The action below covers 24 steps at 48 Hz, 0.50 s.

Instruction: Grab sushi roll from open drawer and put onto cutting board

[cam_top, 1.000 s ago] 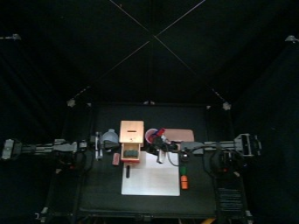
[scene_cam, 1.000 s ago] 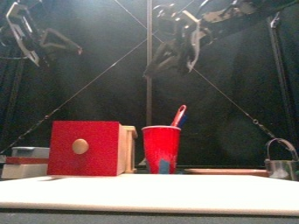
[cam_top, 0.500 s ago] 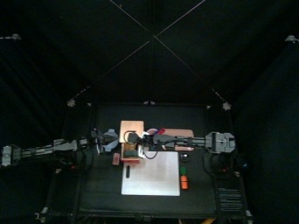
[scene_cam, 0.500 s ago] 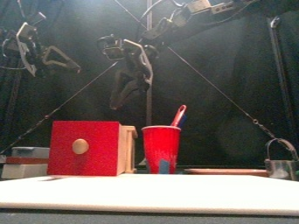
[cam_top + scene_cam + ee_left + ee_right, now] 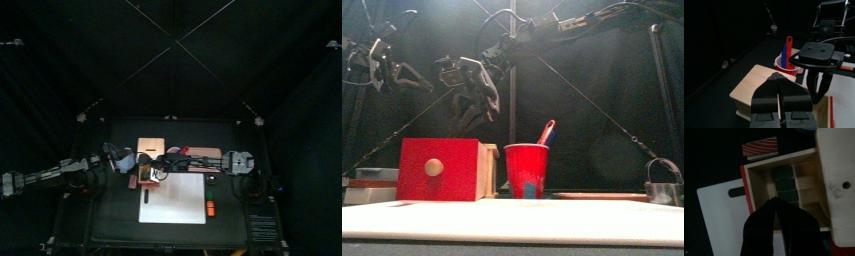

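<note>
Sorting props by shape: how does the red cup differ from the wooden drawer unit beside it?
The round red plastic cup is narrower and tapers downward; the tan wooden drawer unit is wider and boxy. The cup holds a red and blue utensil; the drawer unit's red front bears a round knob. Both stand upright and show red.

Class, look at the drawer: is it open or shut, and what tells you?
Open. In the right wrist view the drawer is slid out, its compartments bare from above, with dark pieces lined in one; the right gripper hangs over it.

Black curtains (image 5: 54,120) enclose the black table (image 5: 234,160); diagonal cords (image 5: 576,95) cross overhead under top lighting.
</note>
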Motion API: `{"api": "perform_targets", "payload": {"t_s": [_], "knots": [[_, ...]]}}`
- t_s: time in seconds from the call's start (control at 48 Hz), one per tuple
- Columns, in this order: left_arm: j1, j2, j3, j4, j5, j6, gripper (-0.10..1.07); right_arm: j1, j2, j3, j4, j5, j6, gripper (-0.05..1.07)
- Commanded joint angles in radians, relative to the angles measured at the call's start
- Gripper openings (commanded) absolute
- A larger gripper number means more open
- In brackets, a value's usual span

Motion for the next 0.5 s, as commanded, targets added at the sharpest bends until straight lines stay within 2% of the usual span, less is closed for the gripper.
{"api": "perform_targets", "payload": {"t_s": [0.0, 0.312, 0.479], "knots": [[0.012, 0.005, -0.012, 0.012, -0.003, 0.002, 0.04, -0.012, -0.017, -0.035, 0.029, 0.002, -0.008, 0.58], [0.031, 0.005, -0.009, 0.014, -0.002, -0.002, 0.04, -0.011, 0.017, -0.04, 0.002, 0.008, -0.011, 0.66], [0.032, 0.005, -0.006, 0.014, 0.0, -0.002, 0.04, -0.006, 0.017, -0.043, -0.029, 0.009, -0.011, 0.78]]}}
